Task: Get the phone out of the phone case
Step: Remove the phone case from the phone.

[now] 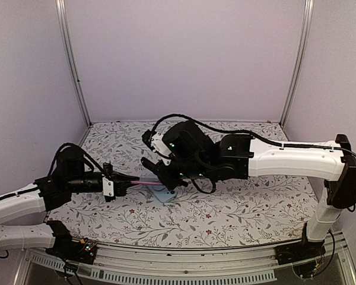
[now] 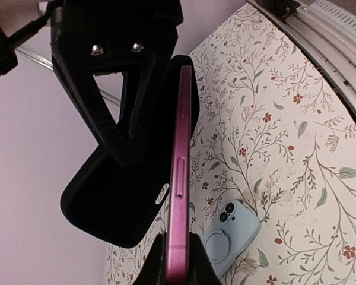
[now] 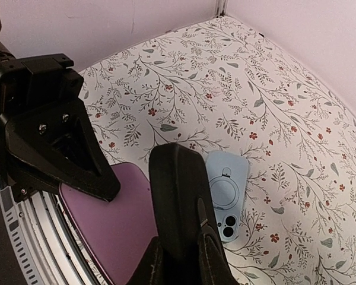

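My left gripper (image 2: 179,256) is shut on the lower end of a magenta phone (image 2: 179,178), held edge-on above the table. It shows in the top view (image 1: 127,180) with the phone (image 1: 145,183) pointing right. My right gripper (image 3: 181,264) is shut on a black phone case (image 3: 178,196), held right beside the phone (image 3: 113,228). The black case (image 2: 113,202) lies against the phone's far side. I cannot tell whether they still touch. The right gripper (image 1: 166,177) sits at mid table.
A light blue phone case (image 1: 164,195) with camera holes and a ring lies flat on the floral table (image 1: 255,202) under both grippers. It also shows in both wrist views (image 2: 231,234) (image 3: 228,199). Walls enclose the back and sides.
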Motion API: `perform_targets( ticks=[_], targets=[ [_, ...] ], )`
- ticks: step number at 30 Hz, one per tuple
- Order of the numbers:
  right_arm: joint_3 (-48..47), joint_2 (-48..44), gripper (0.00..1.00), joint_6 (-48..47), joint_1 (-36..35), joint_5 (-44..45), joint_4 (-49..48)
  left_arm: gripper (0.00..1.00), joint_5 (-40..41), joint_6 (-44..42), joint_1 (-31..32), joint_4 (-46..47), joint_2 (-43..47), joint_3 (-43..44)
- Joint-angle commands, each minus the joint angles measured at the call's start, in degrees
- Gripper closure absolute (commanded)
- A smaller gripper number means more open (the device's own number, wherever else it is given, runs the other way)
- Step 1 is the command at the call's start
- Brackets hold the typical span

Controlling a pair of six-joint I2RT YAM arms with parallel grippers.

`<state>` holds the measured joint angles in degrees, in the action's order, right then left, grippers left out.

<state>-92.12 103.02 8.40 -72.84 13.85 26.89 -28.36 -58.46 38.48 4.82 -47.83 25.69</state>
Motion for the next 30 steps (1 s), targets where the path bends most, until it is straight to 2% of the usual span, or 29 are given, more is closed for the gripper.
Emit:
perform_targets(
  ticks=[1,10,18,26,30],
  targets=[
    [2.93,-2.84,0.91,4.22,-1.08,-1.21,2.81,1.00,4.20,0.47,-2.35,11.07,2.19,1.39],
    [6.42,-6.73,0.94,6.89,0.93,1.48,2.84,1.00,4.46,0.20,-2.60,10.89,2.22,1.28],
    [9.37,-11.41,0.96,8.15,10.24,-1.30,1.71,1.00,4.60,0.01,-2.86,10.78,2.55,1.13],
    [12.83,-12.56,1.00,9.99,25.70,-14.91,-7.09,1.00,4.91,0.45,-3.36,10.74,2.56,1.07],
    [12.73,-10.42,1.00,10.79,30.56,-21.89,-10.50,1.00,5.02,0.19,-3.41,11.36,2.60,0.51]
  ],
)
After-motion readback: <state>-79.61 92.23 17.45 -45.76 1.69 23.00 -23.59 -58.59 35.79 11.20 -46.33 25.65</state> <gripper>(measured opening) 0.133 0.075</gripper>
